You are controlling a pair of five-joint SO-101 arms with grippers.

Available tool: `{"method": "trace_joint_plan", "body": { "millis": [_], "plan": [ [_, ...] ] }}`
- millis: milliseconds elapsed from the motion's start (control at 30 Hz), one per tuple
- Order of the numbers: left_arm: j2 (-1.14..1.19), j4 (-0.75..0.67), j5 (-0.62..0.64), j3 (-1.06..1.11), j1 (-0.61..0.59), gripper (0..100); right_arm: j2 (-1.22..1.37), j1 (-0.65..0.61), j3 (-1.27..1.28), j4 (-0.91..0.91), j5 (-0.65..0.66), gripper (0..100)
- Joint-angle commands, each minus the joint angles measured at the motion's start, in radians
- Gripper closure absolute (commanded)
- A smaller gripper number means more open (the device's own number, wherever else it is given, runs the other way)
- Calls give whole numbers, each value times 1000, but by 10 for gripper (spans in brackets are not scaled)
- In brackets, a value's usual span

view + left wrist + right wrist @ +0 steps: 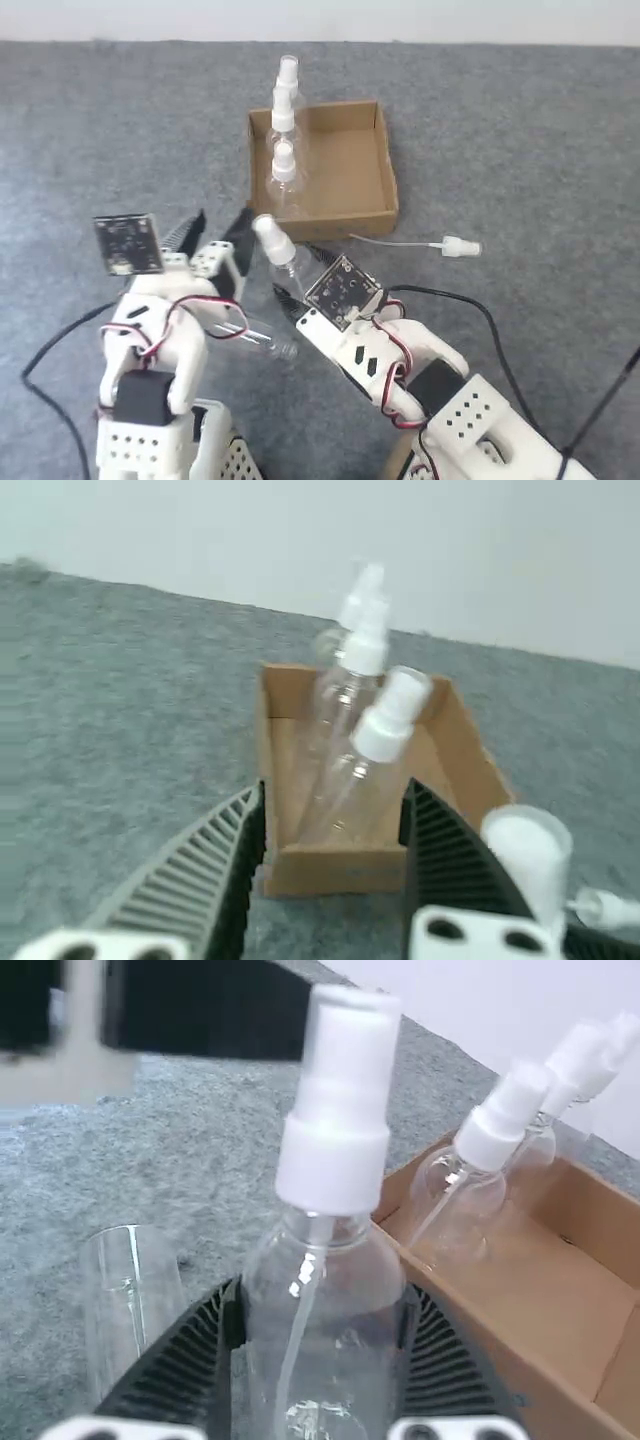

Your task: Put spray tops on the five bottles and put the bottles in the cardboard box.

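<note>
1. Bottles (284, 190) are adding up to five, and spray tops (283, 118) are adding up to five too. Four tops are sitting on bottles and one is lying loose.
2. A row of three (345, 750) is standing in the one cardboard box (345, 215), along one side wall. Their white tops are pointing up.
3. The held bottle (320, 1290) is standing up tall with its top at the upper end, leaning a little toward the left arm, just in front of the box.
4. The right gripper (320, 1305) is pinching this bottle by its round body.
5. The bare bottle (262, 342) is lying on its side between the two arms, with its neck pointing toward the right arm.
6. The loose spray top (458, 246) is lying flat beside the box, with its thin tube pointing toward the box.
7. The left gripper (220, 222) is hanging near the box with its ridged black fingers spread wide, pinching nothing.
8. All the bottles are looking clear, round and smooth. The box is showing brown walls, square and low, on fuzzy grey carpet (520, 140).
</note>
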Motion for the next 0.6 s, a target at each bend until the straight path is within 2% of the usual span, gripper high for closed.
{"method": "trace_joint_plan", "body": {
  "millis": [0, 200, 567],
  "plan": [
    [-12, 21, -58, -7, 101, 798, -35, -12, -55, -22, -9, 991],
    [-12, 83, -68, -13, 204, 798, -35, -7, -51, -21, -6, 991],
    [-14, 89, -110, -13, 227, 798, -35, -5, -48, -19, -6, 991]
  ]
}}
